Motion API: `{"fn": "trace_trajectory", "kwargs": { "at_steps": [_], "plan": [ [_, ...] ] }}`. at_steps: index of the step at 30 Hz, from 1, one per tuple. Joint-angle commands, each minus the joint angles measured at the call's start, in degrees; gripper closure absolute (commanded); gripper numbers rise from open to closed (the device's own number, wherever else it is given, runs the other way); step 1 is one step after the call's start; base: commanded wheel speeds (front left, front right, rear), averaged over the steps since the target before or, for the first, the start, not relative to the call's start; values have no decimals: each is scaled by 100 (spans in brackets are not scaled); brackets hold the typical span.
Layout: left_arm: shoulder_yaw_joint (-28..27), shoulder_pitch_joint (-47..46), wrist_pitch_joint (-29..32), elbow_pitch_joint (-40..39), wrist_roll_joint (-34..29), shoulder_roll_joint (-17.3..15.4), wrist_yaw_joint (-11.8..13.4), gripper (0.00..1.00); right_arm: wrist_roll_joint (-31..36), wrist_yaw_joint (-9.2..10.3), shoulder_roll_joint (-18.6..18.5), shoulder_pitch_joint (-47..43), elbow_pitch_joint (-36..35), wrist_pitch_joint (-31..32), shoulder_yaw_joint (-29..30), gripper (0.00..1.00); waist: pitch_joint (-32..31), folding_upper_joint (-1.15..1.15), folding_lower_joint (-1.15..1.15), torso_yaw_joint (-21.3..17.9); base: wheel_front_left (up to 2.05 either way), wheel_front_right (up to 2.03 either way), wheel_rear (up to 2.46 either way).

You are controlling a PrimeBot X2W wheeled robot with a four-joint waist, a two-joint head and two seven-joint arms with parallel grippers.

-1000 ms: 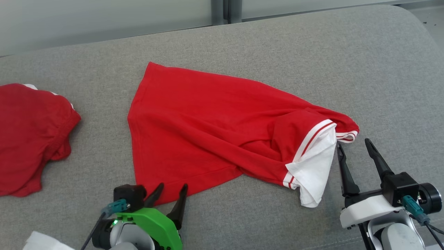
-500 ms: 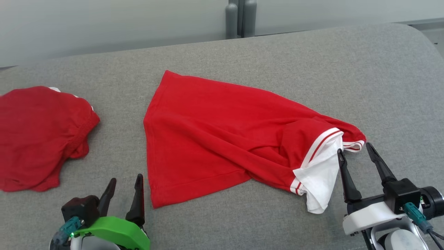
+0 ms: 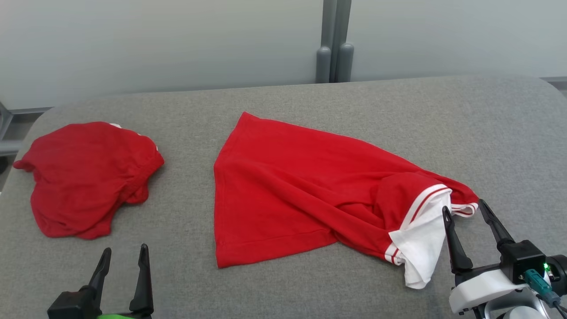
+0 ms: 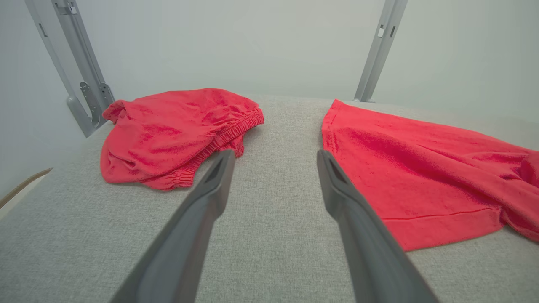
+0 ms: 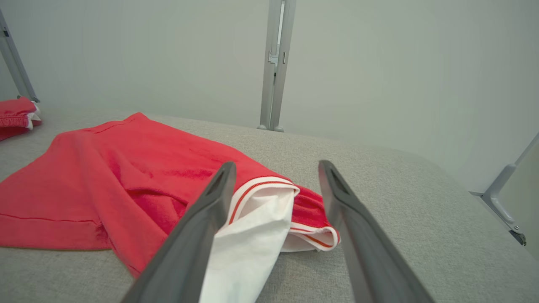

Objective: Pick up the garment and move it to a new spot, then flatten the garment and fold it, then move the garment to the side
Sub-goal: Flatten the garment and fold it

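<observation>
Garment (image 3: 288, 190), right end bunched, unclear

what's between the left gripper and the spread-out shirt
Bare grey cushion: nothing lies between the left gripper and the shirt, as the head and left wrist views show.

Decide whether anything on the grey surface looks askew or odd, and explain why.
The red garment in the middle lies rumpled, not flat: its right end is twisted, and a white part hangs out past the striped trim, next to the right gripper. A second red garment sits bunched at the left. Nothing looks damaged.
</observation>
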State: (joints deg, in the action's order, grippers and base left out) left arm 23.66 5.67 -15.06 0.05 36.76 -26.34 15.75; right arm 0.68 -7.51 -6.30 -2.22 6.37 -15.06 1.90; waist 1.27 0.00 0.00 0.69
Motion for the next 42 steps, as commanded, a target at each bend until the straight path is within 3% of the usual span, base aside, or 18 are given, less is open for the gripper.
{"fn": "trace_trajectory", "kwargs": {
  "at_steps": [1, 13, 23, 31, 42],
  "plan": [
    [-147, 158, -14, 15, -113, 69, -117, 0, -43, 4, 17, -86, 44, -18, 47, 0, -142, 0, 0, 170, 0, 0, 0],
    [-1717, 531, -9, 646, -1087, 875, -1197, 0, -34, 3, 223, -214, 267, -18, 265, 0, -206, 0, 0, 230, 0, 0, 0],
    [-2457, 696, -9, 861, -1709, 1367, -1940, 0, -50, 3, 281, -312, 273, -18, 380, 0, -229, 0, 0, 101, 0, 0, 0],
    [-2739, 717, -9, 953, -2012, 1643, -2208, 0, -67, 3, 284, -353, 266, -18, 398, 0, -262, 0, 0, 47, 0, 0, 0],
    [-2871, 661, -9, 1017, -2181, 1773, -2317, 0, -78, 4, 301, -391, 308, -18, 406, 0, -270, 0, 0, 21, 0, 0, 0]
  ]
}}
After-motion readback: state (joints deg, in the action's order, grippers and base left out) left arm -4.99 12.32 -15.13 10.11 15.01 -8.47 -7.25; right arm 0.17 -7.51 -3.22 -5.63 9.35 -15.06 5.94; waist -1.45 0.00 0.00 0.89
